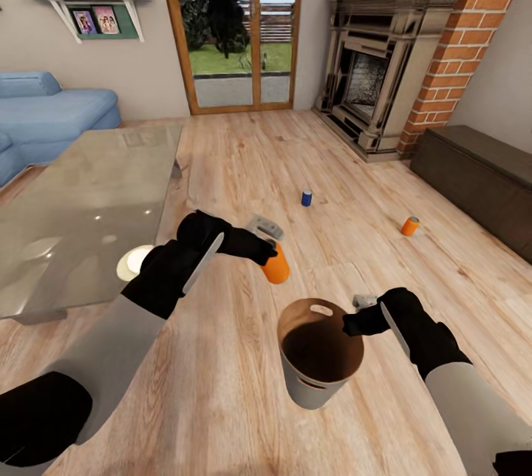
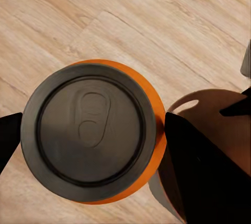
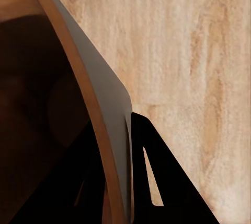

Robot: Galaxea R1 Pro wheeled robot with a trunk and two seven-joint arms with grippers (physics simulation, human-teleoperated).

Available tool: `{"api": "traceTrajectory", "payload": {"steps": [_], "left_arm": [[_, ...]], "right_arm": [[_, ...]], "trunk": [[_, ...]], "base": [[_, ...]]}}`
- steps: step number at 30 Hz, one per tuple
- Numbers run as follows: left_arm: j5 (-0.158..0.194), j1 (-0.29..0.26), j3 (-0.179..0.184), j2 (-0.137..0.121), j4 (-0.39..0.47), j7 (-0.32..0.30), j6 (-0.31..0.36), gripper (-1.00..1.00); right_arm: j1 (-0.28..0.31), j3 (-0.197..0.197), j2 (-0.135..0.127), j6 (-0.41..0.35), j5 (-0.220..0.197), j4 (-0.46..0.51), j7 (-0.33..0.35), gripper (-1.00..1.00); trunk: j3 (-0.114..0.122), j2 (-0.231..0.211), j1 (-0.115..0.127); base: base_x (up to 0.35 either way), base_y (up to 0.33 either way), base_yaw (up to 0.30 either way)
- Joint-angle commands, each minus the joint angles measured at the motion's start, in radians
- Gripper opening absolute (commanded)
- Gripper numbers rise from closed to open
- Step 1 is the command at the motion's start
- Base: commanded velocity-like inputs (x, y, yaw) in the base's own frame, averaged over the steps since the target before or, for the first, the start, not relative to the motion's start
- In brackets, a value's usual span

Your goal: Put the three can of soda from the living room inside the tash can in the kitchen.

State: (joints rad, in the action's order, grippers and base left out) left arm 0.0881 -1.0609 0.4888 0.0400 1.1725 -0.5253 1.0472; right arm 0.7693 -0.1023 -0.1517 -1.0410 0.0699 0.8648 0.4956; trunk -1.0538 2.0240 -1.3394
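**Orange can held beside the pail, two cans on the floor**

The left gripper [image 1: 272, 253] is clamped on an orange can [image 1: 277, 266], its dark fingers [image 2: 191, 156] pressing the can's sides — the grey lid [image 2: 90, 131] faces the wrist camera. The can hangs above the wooden floor [image 1: 222, 358], just beside the trash can [image 1: 319, 372] and a little higher than its rim.

The right gripper [image 1: 355, 326] pinches the trash can's rim, one finger [image 3: 157, 182] outside the grey wall [image 3: 107, 109] and one inside the brown interior, so the pail hangs from it clear of the floor.

Beyond the trash can, toward the brick fireplace [image 1: 377, 84], a blue can [image 1: 307, 197] stands upright, and a second orange can [image 1: 410, 225] stands tilted near the dark bench [image 1: 480, 180] — both well apart from the pail. The glass-topped table [image 1: 81, 210] sits to the pail's left, with the blue sofa [image 1: 52, 117] behind it.
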Motion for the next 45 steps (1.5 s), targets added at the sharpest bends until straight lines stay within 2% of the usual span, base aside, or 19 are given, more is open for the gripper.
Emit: {"api": "traceTrajectory", "payload": {"steps": [1,6,11,16,17,21,23,24,28,34,38,41,45], "left_arm": [[-0.002,0.0,0.002,0.001,0.0,-0.003,0.0,-1.0],[0.0,0.005,0.022,0.002,0.001,-0.005,0.0,-1.0],[0.003,0.006,0.067,0.004,0.001,-0.008,0.0,-1.0],[0.005,0.01,0.099,0.026,0.0,-0.01,0.0,-1.0],[0.006,0.011,0.115,0.032,0.001,-0.011,0.0,-1.0],[0.007,0.011,0.13,0.042,0.002,-0.015,0.0,-1.0],[0.007,0.012,0.134,0.049,0.002,-0.016,0.0,-1.0],[0.006,0.013,0.146,0.053,-0.002,-0.018,0.0,-1.0],[0.002,0.024,0.177,0.052,-0.026,-0.017,0.0,-1.0],[0.002,0.049,0.196,0.057,-0.159,-0.017,-0.116,-1.0],[0.002,0.052,0.203,0.056,-0.194,-0.017,-0.14,-1.0],[0.0,0.081,0.213,0.055,-0.212,-0.016,-0.169,-1.0],[-0.002,0.091,0.217,0.055,-0.221,-0.013,-0.194,-1.0]], "right_arm": [[0.003,0.0,0.0,-0.006,-0.025,0.0,0.006,-1.0],[0.023,-0.002,0.001,-0.006,-0.026,-0.003,0.006,-1.0],[0.035,-0.003,0.004,-0.006,-0.026,-0.006,0.006,-1.0],[0.048,-0.003,0.012,-0.006,-0.026,-0.017,0.006,-1.0],[0.062,-0.004,0.015,-0.006,-0.026,-0.027,0.005,-1.0],[0.081,-0.006,0.021,-0.006,-0.026,-0.048,0.005,-1.0],[0.09,-0.008,0.03,-0.006,-0.026,-0.055,0.005,-1.0],[0.103,-0.009,0.046,-0.006,-0.026,-0.065,0.005,-1.0],[0.112,-0.009,0.059,-0.006,-0.025,-0.071,0.004,-1.0],[0.12,-0.009,0.082,-0.006,-0.025,-0.074,0.001,-1.0],[0.135,-0.009,0.097,-0.006,-0.025,-0.076,0.0,-1.0],[0.147,-0.008,0.118,-0.006,-0.024,-0.076,-0.001,-1.0],[0.154,-0.008,0.138,-0.006,-0.024,-0.076,-0.002,-1.0]], "trunk": [[0.0,0.0,0.0],[0.0,0.0,0.0],[0.0,0.0,0.0],[0.0,0.0,0.0],[0.0,0.0,0.0],[0.0,0.0,0.0],[0.0,0.0,0.0],[0.0,0.0,0.0],[0.0,0.0,0.0],[0.0,0.0,0.0],[0.0,0.0,0.0],[0.0,0.0,0.0],[0.0,0.0,0.0]], "base": [[0.0,0.0,0.0],[0.0,0.0,0.0],[0.0,0.0,0.0],[0.0,0.0,0.0],[0.0,0.0,0.0],[0.0,0.0,0.0],[0.0,0.0,0.0],[0.0,0.0,0.0],[0.0,0.0,0.0],[0.0,0.0,0.0],[0.0,0.0,0.0],[0.0,0.0,0.0],[0.0,0.0,0.0]]}}
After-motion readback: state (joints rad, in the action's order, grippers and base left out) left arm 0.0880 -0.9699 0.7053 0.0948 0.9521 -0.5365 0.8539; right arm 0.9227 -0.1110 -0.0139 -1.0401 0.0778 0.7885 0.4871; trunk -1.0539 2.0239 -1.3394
